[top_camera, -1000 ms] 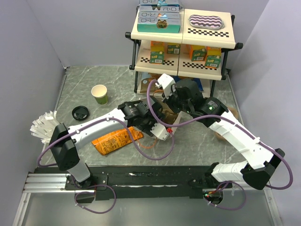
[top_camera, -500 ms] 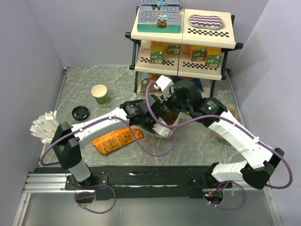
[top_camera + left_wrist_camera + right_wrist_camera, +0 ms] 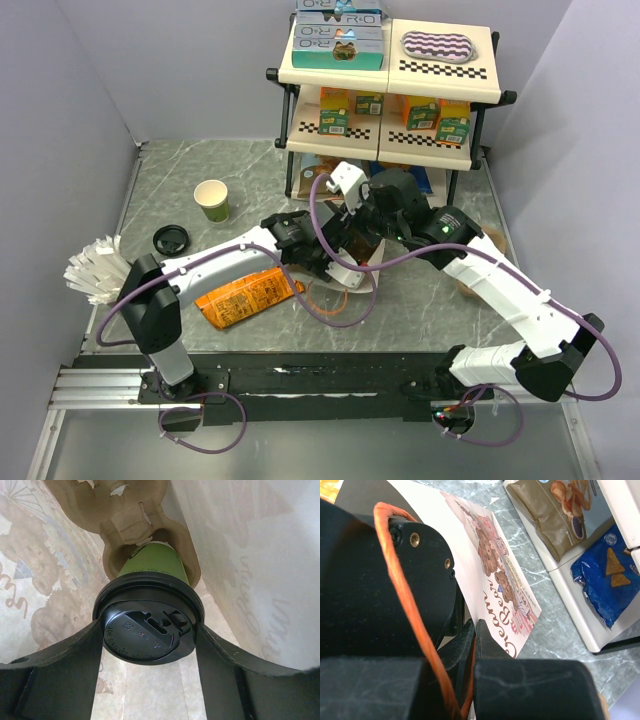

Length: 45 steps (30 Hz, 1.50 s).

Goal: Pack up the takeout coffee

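The takeout coffee [image 3: 150, 565] is clamped at its lid by the left gripper [image 3: 148, 630] jaws inside the paper bag [image 3: 245, 555], whose orange handle is held by the closed right gripper [image 3: 474, 635] jaws. If it is released unseated in the cup carrier [image 3: 130, 515], it may be tipped over and spilled.

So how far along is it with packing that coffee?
Nearly there. Done: the coffee is lidded and already inside the bag, its base in the cardboard carrier. In hand: the left gripper is closed on it, and the right gripper is shut on the bag's orange handle, apparently steadying the bag. Left: let go and draw the arm out.
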### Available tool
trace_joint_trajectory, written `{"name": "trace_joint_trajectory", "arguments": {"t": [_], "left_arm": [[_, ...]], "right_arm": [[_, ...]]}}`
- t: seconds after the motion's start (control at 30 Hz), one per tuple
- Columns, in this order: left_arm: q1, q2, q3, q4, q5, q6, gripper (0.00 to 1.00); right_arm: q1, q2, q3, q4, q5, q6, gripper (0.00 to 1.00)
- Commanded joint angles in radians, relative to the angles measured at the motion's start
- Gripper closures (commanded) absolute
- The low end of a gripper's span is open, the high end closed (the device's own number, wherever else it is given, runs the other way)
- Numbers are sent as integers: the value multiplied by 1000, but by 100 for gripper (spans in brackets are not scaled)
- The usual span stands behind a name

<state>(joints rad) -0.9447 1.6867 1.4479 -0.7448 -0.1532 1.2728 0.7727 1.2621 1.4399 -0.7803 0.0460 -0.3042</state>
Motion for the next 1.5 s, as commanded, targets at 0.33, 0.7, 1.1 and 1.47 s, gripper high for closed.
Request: {"name": "trace_joint_trajectory", "arguments": {"t": [0.33, 0.7, 1.1, 1.47], "left_arm": [[38, 68, 46, 59, 1, -18, 99], [66, 128, 48, 98, -29, 2, 89], [72, 137, 77, 70, -55, -10, 35], [80, 114, 203, -67, 75, -90, 1]], "right_arm": [[-29, 19, 71, -11, -106, 39, 100], [-61, 39, 97, -27, -130, 56, 100], [-84, 52, 119, -40, -140, 66, 100], [-118, 72, 142, -50, -149, 66, 100]]}}
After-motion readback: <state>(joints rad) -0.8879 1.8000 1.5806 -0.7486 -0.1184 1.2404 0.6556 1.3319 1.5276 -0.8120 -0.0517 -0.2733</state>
